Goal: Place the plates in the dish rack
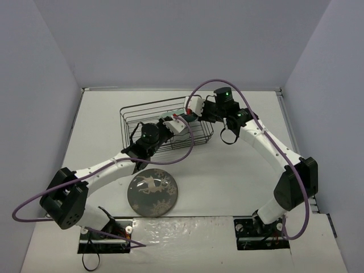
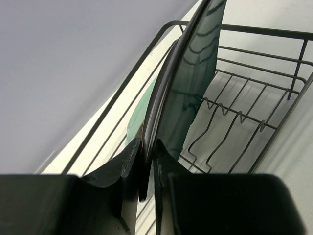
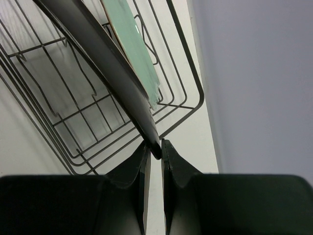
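Evidently both arms share one load. The dark teal rounded-square plate [image 2: 191, 73] stands on edge over the black wire dish rack [image 1: 142, 114], with the left end effector [image 2: 148, 156] pinching one side of its rim and the right end effector [image 3: 155, 147] pinching the opposite side. Each wrist view shows both fingers pressed against the plate's two faces. Just beside it, on the far side, the small pale mint-green round plate [image 3: 132, 44] already stands inside the rack. The dark grey round plate with white deer pattern [image 1: 152, 192] lies flat on the white counter [image 1: 227, 170], well apart from the rack and near the arm bases.

The step in hand looks like seating the teal plate. Whether its lower edge already sits in the wavy plate slots [image 2: 230, 111] is hidden. Doing this well means:

- Lower both sides at an even rate so the plate stays upright and does not twist between the two grips.
- Aim for the free slot next to the mint plate without knocking it.
- Let go only once the wire bears the weight.
- Release one side first, then draw each arm straight back, clear of the rim.
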Controlling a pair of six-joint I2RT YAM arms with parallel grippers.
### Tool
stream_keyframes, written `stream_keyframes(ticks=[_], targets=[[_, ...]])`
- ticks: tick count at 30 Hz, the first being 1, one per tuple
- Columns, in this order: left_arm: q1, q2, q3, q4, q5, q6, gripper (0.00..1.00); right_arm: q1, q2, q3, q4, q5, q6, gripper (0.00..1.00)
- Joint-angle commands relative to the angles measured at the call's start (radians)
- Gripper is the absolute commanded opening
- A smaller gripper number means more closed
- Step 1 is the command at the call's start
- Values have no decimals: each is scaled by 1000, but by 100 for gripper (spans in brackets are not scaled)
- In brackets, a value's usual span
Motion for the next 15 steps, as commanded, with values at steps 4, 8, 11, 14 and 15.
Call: stream_keyframes(ticks=[4,8,11,14,15], targets=[[23,25,100,-24,76,-90,1,4,50,48,-41,-192,48,0],[22,20,118,-113,77,-88,26,3,77,89,-151,-231,-16,0],[22,8,115,-134,79,-102,55,3,89,110,-225,-244,-78,0],[22,-12,103,-150,74,-109,59,3,114,156,-343,-272,-143,0],[22,-16,100,-150,73,-111,60,3,117,163,-359,-276,-156,0]])
